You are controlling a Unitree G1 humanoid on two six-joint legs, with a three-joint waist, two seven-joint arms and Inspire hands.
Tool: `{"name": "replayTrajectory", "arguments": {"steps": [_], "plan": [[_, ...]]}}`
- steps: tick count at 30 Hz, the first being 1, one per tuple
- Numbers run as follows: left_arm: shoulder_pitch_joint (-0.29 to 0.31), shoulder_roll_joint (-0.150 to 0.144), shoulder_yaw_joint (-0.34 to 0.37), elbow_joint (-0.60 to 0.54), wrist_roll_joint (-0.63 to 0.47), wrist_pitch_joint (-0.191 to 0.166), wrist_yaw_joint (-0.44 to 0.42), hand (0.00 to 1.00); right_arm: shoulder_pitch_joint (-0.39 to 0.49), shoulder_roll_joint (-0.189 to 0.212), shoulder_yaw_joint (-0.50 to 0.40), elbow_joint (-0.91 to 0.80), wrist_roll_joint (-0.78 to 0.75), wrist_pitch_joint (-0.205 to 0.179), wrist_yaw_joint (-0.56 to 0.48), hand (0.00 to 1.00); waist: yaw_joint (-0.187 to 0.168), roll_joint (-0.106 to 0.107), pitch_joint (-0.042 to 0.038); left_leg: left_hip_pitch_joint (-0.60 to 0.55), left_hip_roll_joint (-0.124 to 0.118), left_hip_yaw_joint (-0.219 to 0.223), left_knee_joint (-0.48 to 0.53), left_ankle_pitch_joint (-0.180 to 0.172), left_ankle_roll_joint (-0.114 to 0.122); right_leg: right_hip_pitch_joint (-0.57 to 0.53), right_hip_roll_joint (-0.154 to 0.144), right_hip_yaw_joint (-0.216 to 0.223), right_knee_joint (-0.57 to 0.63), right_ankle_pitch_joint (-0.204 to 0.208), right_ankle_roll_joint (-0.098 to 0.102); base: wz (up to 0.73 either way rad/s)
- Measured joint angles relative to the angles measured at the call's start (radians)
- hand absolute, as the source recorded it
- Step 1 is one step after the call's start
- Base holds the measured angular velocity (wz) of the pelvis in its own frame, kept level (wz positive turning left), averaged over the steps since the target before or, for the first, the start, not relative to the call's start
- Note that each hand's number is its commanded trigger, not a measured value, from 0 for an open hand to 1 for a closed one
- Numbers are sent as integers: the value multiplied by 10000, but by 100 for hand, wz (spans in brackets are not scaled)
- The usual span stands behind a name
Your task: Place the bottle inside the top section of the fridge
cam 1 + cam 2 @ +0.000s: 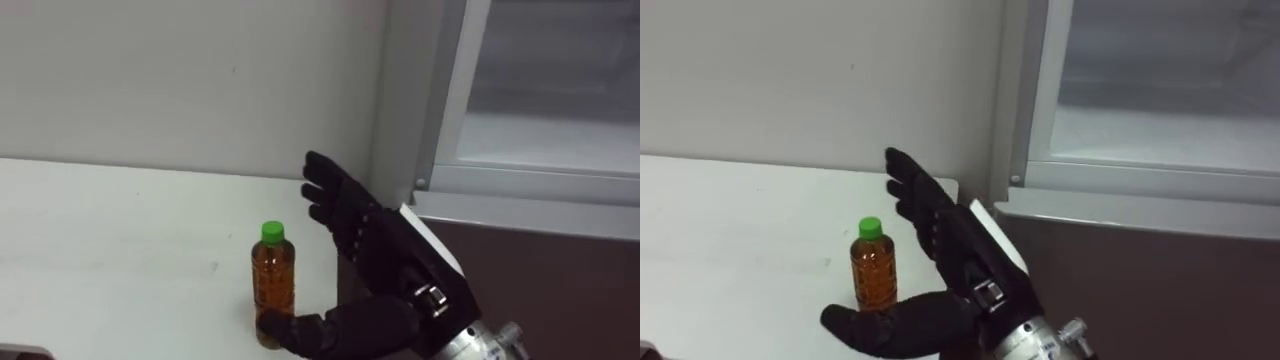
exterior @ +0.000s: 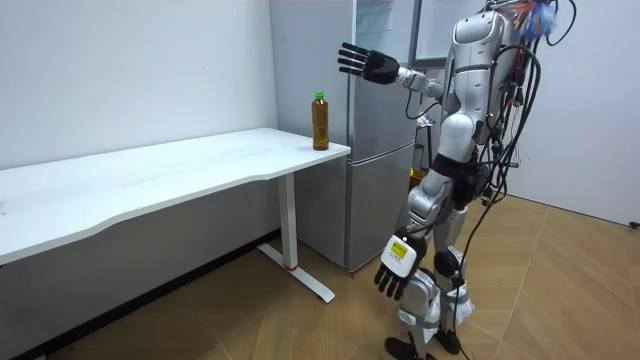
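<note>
Tipping risk
Right hand (image 1: 375, 260), fingers released, crowds the green-capped amber plastic bottle (image 1: 274, 280) at the white counter's (image 1: 120, 250) corner; a bump could topple it.

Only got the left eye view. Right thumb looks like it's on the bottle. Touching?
Observer: No. In the room view the right hand is open, higher than the bottle and clear of it.
Operator: Left hand?
Observer: The left hand hangs open by its leg, holding nothing.
Operator: Where's it standing?
Observer: In front of the fridge, at the end of the table.
</note>
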Motion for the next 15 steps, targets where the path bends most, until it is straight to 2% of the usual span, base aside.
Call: {"name": "replayTrajectory", "arguments": {"steps": [4,10,15], "plan": [[4,0,-3,-1,56,133,-111,0,0,-6,12,1,0,0,-17,0,-1,83,55,-87,-16,0,-9,-25,33,-11,-34,-76,-1,-25,44,7],[38,-92,-72,-222,641,282,-119,0,0,-8,8,163,236,0,-243,0,-20,96,57,-198,-100,-190,4,-22,42,2,-110,-349,-7,-79,110,12],[170,-112,-70,-417,859,381,-117,0,0,-6,21,461,356,0,-550,0,40,108,52,-185,-136,-182,-4,-22,48,-12,-142,-378,-5,-104,150,4]]}}
